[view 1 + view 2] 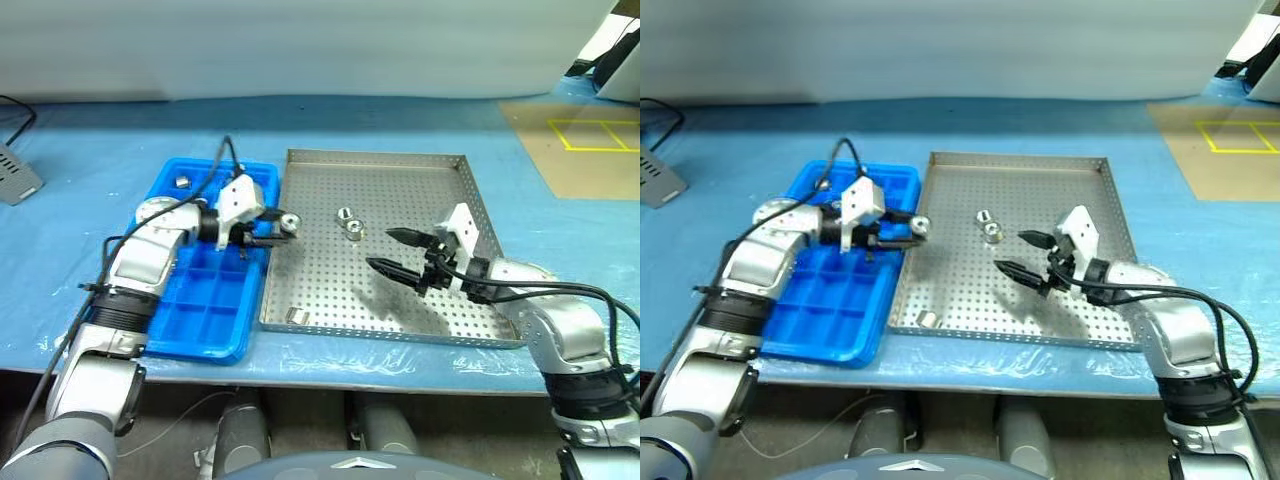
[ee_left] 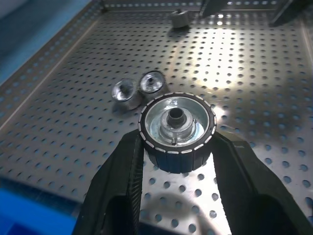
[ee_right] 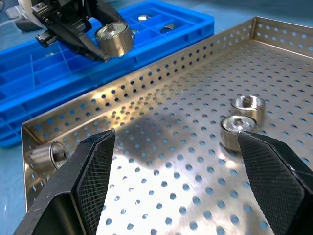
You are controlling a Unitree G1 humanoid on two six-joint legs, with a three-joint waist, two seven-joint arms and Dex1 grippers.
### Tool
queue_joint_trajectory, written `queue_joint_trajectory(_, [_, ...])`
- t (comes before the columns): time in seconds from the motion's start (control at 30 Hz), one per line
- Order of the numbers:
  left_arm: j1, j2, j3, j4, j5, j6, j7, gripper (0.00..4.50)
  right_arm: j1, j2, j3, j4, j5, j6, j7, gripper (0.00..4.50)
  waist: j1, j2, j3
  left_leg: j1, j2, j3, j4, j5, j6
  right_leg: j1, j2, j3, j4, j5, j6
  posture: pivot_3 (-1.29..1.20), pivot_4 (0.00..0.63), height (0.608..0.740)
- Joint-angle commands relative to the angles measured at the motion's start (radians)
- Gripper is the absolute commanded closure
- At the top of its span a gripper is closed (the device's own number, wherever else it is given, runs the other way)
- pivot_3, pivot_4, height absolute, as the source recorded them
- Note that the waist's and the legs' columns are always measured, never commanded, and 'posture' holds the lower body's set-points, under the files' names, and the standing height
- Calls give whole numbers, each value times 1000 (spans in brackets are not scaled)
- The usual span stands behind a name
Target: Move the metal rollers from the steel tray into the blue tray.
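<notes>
Left end effector [image 1: 283, 228] closed on one roller [image 1: 290, 222], held above the seam between the two trays.

The held roller is clamped between the two black fingers [image 2: 122, 171] and is carried over the left rim of the steel tray [image 1: 470, 190], just beside the right edge of the blue tray [image 1: 205, 345]. Two metal rollers [image 1: 348, 222] are seen touching each other near the middle of the perforated floor, and a third [image 1: 296, 316] lies against the near rim by the near left corner. Some rollers are lodged in far compartments of the blue tray. The right end effector [image 1: 396, 252] is held wide open and empty over the right half of the steel tray, near the pair. The far end of the floor is left bare. Both trays rest side by side on the blue worktop [image 1: 80, 160].
</notes>
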Motion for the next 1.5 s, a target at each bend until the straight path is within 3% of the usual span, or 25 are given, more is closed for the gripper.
queue_joint_trajectory(0.03, [45,33,71,-68,-37,56,73,2763,-42,20,9,0,43,9,33,341,3,0,0,0,0,0,0,0,0,0,0,0,0,0,0,-229,150,740])
queue_joint_trajectory(0.5, [316,215,263,-122,-82,155,204,2763,-133,-52,15,-131,117,191,43,341,51,0,0,-1,1,0,-10,4,-7,-6,3,-1,0,0,0,-93,150,740])
queue_joint_trajectory(0.77, [342,220,265,-93,-85,147,238,2763,-116,-17,38,-285,171,325,-70,341,82,0,0,0,0,-1,-11,5,-8,-7,2,0,1,0,0,-76,150,740])
queue_joint_trajectory(1.1, [302,196,222,-27,-71,123,260,2763,-180,47,87,-115,110,285,-99,341,83,-1,0,-1,0,-1,-11,8,-12,-8,2,0,2,0,0,-79,150,740])
queue_joint_trajectory(1.5, [280,196,184,-2,-63,115,252,2763,-119,81,124,2,25,191,-99,341,83,-1,0,-1,0,-1,-10,8,-13,-9,2,0,4,0,0,-100,150,740])
